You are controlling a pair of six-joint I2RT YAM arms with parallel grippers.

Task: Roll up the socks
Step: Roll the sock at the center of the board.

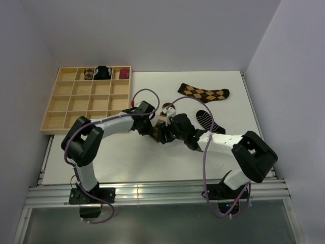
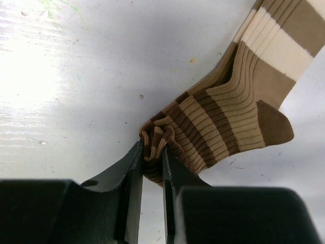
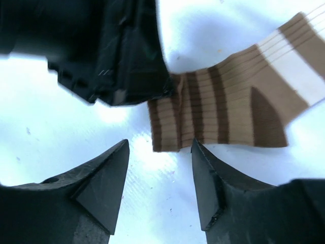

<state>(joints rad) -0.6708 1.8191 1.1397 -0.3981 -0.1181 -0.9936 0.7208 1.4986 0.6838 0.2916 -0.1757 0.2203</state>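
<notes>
Progress: early stage, no sock of the three rolled. The left fingers (image 2: pixel 131 178) are clenched on the bunched cuff end of the long ribbed fabric sock with wide brown-and-cream stripes (image 2: pixel 238 101). A small crumpled fold sits between them, and the rest of the sock runs flat on the white tabletop (image 1: pixel 122 157), away from their tips. The right fingers (image 3: pixel 104 190) are released and grasp nothing. Bare tabletop shows in the gap, and the sock's folded edge lies just ahead of their tips, not touching them. Judgement: only the first turn of the roll is formed, and almost the whole length of this sock is left to wind. The brown-and-tan argyle fabric sock (image 1: pixel 204 93) lies flat, well apart from both pairs of fingers on the far right side. The short black fabric sock with thin white stripes (image 1: pixel 209 122) lies flat just beyond the right fingers, beside that arm. Neither shows any fold. The wooden compartment tray (image 1: pixel 68 95), well to the left of the left fingers, holds three small sock bundles (image 1: pixel 104 72) in its far row. Outstanding: finish the striped roll, then roll the two flat socks.
</notes>
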